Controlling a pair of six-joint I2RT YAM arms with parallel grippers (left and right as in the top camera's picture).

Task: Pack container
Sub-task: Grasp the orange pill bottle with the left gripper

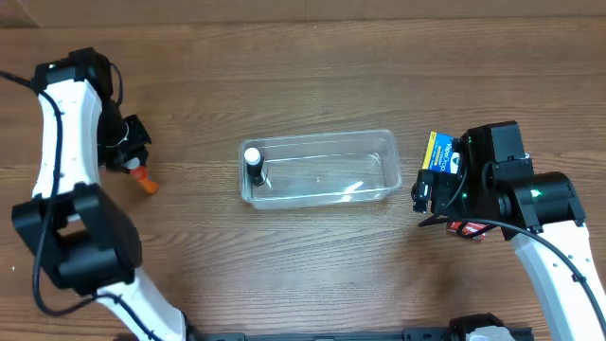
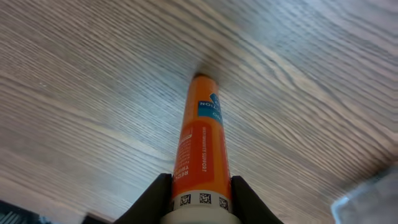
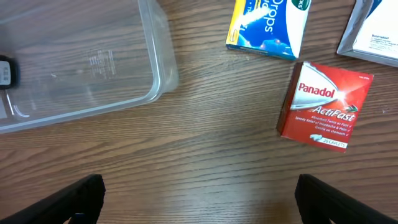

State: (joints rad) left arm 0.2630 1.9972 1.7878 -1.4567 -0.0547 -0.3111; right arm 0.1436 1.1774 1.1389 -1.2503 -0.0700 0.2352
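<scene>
Tube (image 2: 202, 137) is clenched in left hand (image 2: 202, 194), right hand (image 3: 200, 198) released; it could be dropped short of container (image 1: 317, 201) if grip slackens.

In the overhead view the right arm (image 1: 530, 204) covers nearly all of the red box (image 1: 464, 228) and one end of the blue-and-yellow box (image 1: 437, 152), and the left gripper (image 1: 138, 167) hides part of the orange tube (image 1: 145, 181). The bottle (image 1: 254, 164) in the container (image 1: 322, 135) is too small for its label to be read. The left wrist view cuts off the tube's near end and shows the container only as a blurred corner. The right wrist view cuts the container, the white box (image 3: 373, 31) and the fingers (image 3: 78, 199) of the right gripper (image 3: 199, 202) at its edges.
</scene>
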